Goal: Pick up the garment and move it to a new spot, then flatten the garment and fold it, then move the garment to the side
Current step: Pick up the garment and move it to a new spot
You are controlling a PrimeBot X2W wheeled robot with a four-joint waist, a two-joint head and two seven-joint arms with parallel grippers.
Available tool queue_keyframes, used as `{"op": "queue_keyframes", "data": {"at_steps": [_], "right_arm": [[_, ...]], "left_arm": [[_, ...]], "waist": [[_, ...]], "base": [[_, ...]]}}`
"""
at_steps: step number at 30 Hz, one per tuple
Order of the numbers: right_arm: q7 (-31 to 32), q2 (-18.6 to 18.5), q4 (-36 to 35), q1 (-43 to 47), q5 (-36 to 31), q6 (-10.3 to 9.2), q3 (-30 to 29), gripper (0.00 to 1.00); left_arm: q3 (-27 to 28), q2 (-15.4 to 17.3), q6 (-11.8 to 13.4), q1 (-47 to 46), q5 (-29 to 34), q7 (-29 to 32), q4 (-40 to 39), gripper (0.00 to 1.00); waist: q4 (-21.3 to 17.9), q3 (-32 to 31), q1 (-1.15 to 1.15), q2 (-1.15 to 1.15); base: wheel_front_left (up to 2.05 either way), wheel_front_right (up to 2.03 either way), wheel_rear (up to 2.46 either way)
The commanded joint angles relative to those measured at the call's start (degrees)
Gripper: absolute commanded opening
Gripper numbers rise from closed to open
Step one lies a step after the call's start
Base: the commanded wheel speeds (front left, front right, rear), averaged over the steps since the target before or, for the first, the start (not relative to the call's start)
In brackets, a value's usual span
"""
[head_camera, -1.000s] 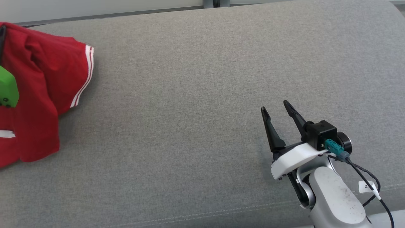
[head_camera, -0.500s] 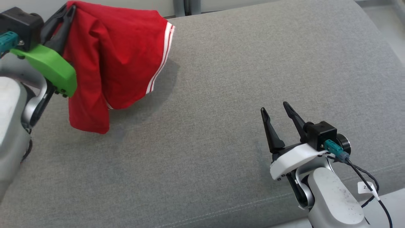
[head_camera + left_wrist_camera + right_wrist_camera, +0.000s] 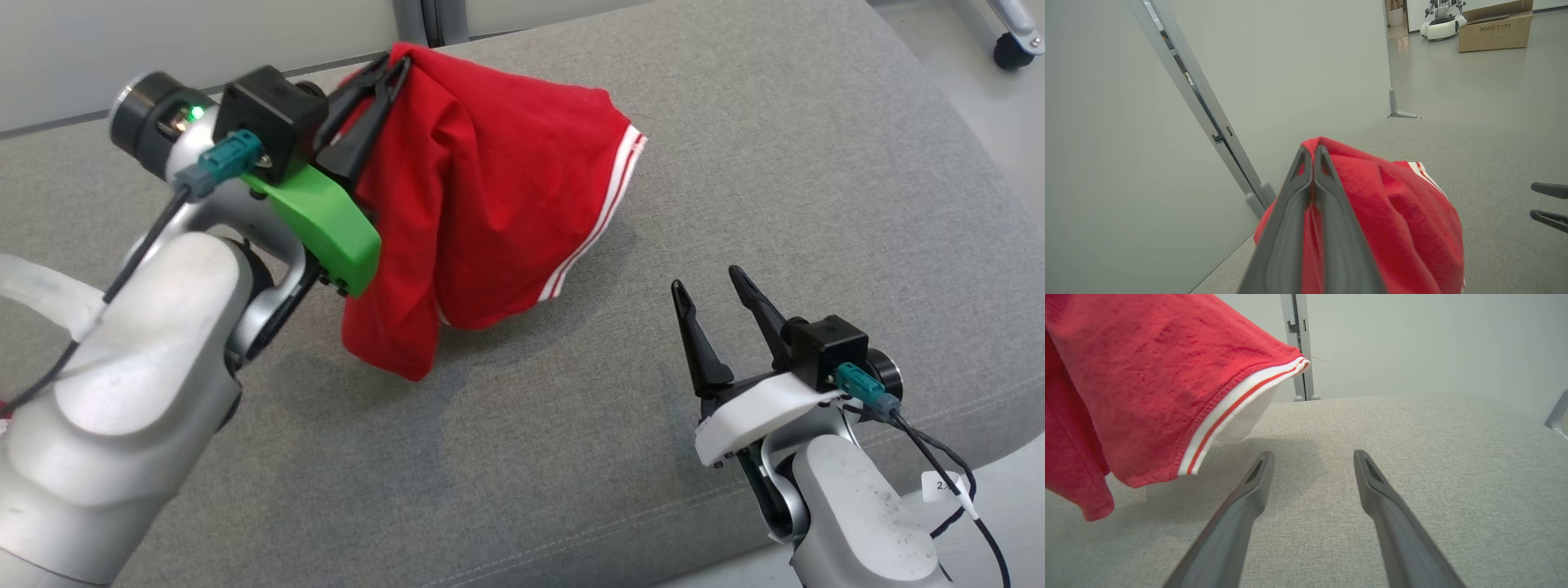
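The left claw (image 3: pixel 394 65) is clamped shut on the top fold of the red, white-striped garment (image 3: pixel 490 204), which hangs just left of centre over the grey surface (image 3: pixel 775 163). The right claw (image 3: pixel 706 279) stands open and empty at near right. A distant cardboard box (image 3: pixel 1494 30) reads "DOMI".

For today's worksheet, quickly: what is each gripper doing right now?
Left gripper: shut on the red garment.
Right gripper: open, holding nothing.

The left claw (image 3: pixel 393 64), clamped on the red garment (image 3: pixel 490 204), has carried it from the head view's left edge toward the middle of the grey padded surface (image 3: pixel 571 457), nearer the right claw (image 3: pixel 705 278); its whole arm (image 3: pixel 139 359) now shows, and the camera itself has swung, shifting the background
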Motion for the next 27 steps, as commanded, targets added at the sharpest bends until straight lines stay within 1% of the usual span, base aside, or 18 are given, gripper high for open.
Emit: {"op": "queue_keyframes", "data": {"at_steps": [1, 7, 9, 13, 17, 18, 19, 20, 21, 22, 27], "right_arm": [[-0.2, 0.0, -0.1, 0.2, 0.5, 0.0, -0.1, 1.0], [-0.2, 0.0, -0.1, 0.5, 0.3, 0.0, -0.1, 1.0], [-0.2, 0.0, -0.1, 0.5, 0.3, 0.0, -0.1, 1.0], [-0.2, 0.1, 0.1, 0.5, 0.0, 0.0, -0.5, 1.0], [-0.2, 0.1, 0.4, 0.4, -0.4, 0.0, -0.3, 1.0], [-0.2, 0.0, 0.5, 0.3, -0.5, 0.0, -0.3, 1.0], [-0.2, 0.0, 0.5, 0.3, -0.5, 0.0, -0.3, 1.0], [-0.2, 0.0, 0.5, 0.4, -0.6, 0.0, -0.5, 1.0], [-0.2, 0.0, 0.5, 0.4, -0.6, 0.0, -0.5, 1.0], [-0.2, 0.0, 0.5, 0.4, -0.6, 0.0, -0.6, 1.0], [-0.1, 0.0, 0.5, 0.9, -0.7, 0.0, -0.9, 1.0]], "left_arm": [[-0.1, -0.8, 0.5, 1.2, -0.3, -0.6, 0.2, 0.0], [-1.3, -5.1, 0.8, 5.7, -2.8, -4.0, 6.1, 0.0], [-2.1, -5.8, 0.8, 6.7, -2.0, -5.2, 9.0, 0.0], [-3.6, -7.6, 0.1, 9.0, -2.0, -7.5, 14.5, 0.0], [-4.4, -9.6, -1.1, 10.8, -3.5, -9.8, 20.2, 0.0], [-5.0, -10.9, -1.7, 11.3, -3.8, -11.1, 22.6, 0.0], [-5.2, -11.4, -1.9, 11.3, -3.7, -11.8, 23.6, 0.0], [-5.3, -11.9, -2.0, 11.2, -3.6, -12.6, 24.4, 0.28], [-5.3, -11.9, -2.0, 11.2, -3.6, -12.6, 24.4, 0.28], [-5.3, -12.6, -2.2, 11.3, -3.6, -13.7, 26.0, 1.0], [-4.7, -14.2, -2.1, 11.9, -3.2, -15.4, 27.5, 1.0]], "waist": [[-0.1, 0.1, 0.0, 0.0], [0.1, 0.4, 0.0, 0.0], [0.4, 0.5, 0.0, 0.0], [1.4, 0.6, 0.0, 0.0], [2.6, 0.5, 0.0, 0.0], [3.3, 0.5, 0.0, 0.0], [3.6, 0.4, 0.0, 0.0], [3.9, 0.4, 0.0, 0.0], [3.9, 0.4, 0.0, 0.0], [4.4, 0.3, 0.0, 0.0], [5.1, 0.0, 0.0, 0.0]], "base": [[0.0, 0.0, 0.0], [0.0, 0.0, 0.0], [0.0, 0.0, 0.0], [0.0, 0.0, 0.0], [0.0, 0.0, 0.0], [0.0, 0.0, 0.0], [0.0, 0.0, 0.0], [0.0, 0.0, 0.0], [0.0, 0.0, 0.0], [0.0, 0.0, 0.0], [0.0, 0.0, 0.0]]}}
